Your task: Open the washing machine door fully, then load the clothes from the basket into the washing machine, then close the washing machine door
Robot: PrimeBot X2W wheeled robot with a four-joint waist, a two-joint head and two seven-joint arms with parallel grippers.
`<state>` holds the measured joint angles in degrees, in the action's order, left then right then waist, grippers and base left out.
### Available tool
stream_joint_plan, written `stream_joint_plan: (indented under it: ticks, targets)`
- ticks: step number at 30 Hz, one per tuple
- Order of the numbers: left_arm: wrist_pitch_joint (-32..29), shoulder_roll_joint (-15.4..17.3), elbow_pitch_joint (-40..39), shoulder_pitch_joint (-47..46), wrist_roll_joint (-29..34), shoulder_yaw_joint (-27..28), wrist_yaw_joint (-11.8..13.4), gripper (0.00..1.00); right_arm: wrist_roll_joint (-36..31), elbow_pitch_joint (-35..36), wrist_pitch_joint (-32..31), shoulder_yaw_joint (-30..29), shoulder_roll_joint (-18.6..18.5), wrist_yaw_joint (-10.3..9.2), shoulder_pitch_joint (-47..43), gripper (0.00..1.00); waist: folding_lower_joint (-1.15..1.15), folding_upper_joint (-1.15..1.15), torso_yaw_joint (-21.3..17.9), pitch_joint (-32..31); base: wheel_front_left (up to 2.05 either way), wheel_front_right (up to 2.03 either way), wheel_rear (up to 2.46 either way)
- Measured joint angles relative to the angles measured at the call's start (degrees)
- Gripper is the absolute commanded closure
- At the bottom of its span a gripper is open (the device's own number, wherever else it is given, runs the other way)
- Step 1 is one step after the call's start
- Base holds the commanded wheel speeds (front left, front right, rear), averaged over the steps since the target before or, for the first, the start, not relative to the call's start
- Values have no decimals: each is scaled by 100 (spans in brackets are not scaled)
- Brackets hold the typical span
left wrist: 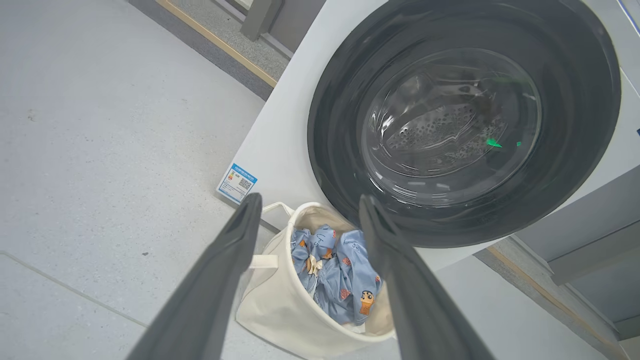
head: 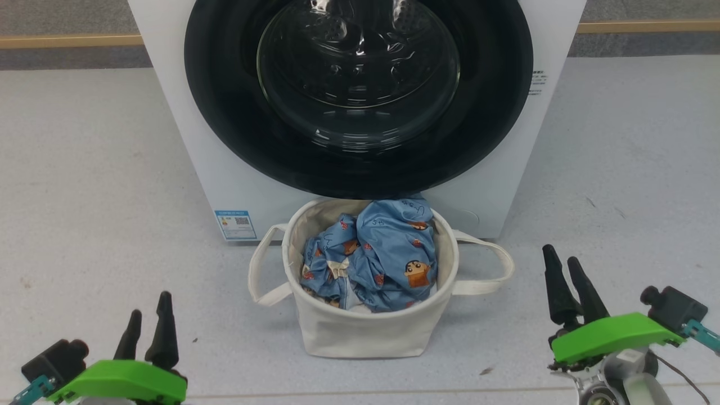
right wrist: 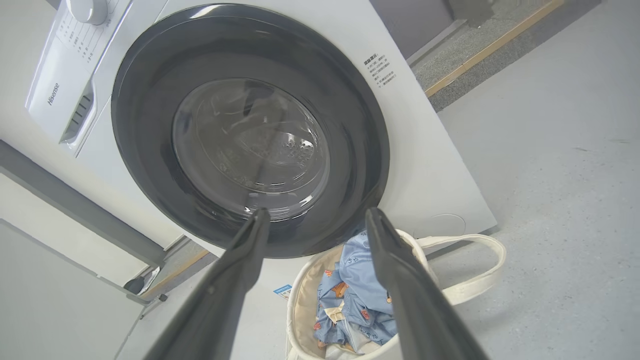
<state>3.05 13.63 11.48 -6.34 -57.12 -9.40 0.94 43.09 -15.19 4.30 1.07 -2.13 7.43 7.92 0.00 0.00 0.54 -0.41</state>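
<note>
The white washing machine (head: 185,140) stands straight ahead with its black-rimmed glass door (head: 358,84) shut flat against the front. On the floor against its base sits the off-white canvas basket (head: 360,329), holding light-blue clothes (head: 388,256) printed with small orange-brown figures. My left gripper (head: 149,312) hovers low at the front left, open and empty. At the front right, my right gripper (head: 561,261) is open and empty too. Both are well short of the basket. The wrist views show the door (left wrist: 465,125) (right wrist: 250,130), basket (left wrist: 280,310) (right wrist: 300,300) and clothes (left wrist: 345,280) (right wrist: 360,295) beyond the spread fingers.
Pale grey floor (head: 84,197) spreads to both sides of the machine. A wood-coloured strip (head: 67,40) runs along the back wall. A blue label sticker (head: 235,224) is on the machine's lower left front. The control panel with a dial (right wrist: 87,7) sits at the machine's top.
</note>
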Motion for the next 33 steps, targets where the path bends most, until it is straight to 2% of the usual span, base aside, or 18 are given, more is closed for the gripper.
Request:
stream_joint_plan:
  ticks: [5, 10, 17, 33]
  targets:
    - [114, 118, -130, -3, 261, -97, 16, 0, -416, 76, 82, 37, -1, 0, 29, 0, 0, 0, 10, 0, 0, 0, 0]
    - [164, 209, -148, -25, 517, -189, 159, 0, -783, 92, 166, 115, -4, 0, 60, 0, 0, 0, 14, -1, 0, 0, 0]
    - [222, 343, -212, -142, 859, -370, 214, 0, -1194, 149, 267, 197, -7, 0, 127, 0, 0, 0, 10, 9, 0, 0, 0]
    - [454, 720, -410, -282, 1751, -732, 522, 0, -2342, 332, 545, 342, -19, 0, 252, 0, 0, 0, 31, 3, 0, 0, 0]
